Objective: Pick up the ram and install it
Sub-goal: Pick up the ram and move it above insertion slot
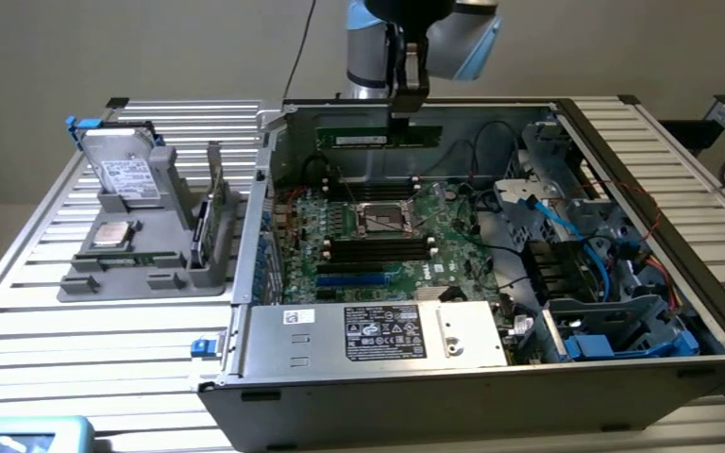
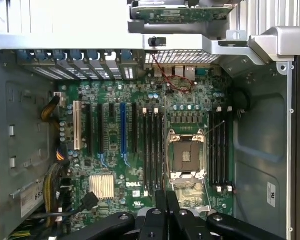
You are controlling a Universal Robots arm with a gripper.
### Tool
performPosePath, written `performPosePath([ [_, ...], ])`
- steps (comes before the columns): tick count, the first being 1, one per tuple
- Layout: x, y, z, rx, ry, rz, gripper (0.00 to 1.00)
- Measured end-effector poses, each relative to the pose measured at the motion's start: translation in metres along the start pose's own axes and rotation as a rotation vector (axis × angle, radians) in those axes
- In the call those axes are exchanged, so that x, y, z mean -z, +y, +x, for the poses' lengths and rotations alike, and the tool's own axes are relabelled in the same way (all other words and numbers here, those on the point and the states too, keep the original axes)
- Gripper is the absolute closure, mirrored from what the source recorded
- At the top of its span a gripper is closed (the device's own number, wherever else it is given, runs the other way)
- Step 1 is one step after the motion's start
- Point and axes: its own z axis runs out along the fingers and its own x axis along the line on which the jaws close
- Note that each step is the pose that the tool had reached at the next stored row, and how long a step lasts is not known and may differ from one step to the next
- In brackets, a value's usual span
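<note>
The ram, a thin green stick with a small white label, hangs level above the back of the open computer case. My gripper is shut on its upper edge, right of its middle. Below it lies the green motherboard with the CPU socket and black memory slots beside it. In the wrist view my gripper points down over the board, close to the CPU socket, between two banks of black memory slots. The ram between the fingertips is hard to make out there.
A grey parts holder on the exterior view's left carries a hard drive and upright cards. The power supply sits at the case's near side. Blue cables and drive bays crowd the exterior view's right.
</note>
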Motion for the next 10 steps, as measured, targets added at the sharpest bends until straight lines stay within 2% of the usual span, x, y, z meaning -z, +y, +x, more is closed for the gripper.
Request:
performPosePath([
  [6,-0.0028,-0.0018,-0.004,-0.008,0.0001,0.0021,0.88],
  [10,-0.0072,-0.0014,-0.012,-0.010,0.0001,0.0044,0.88],
])
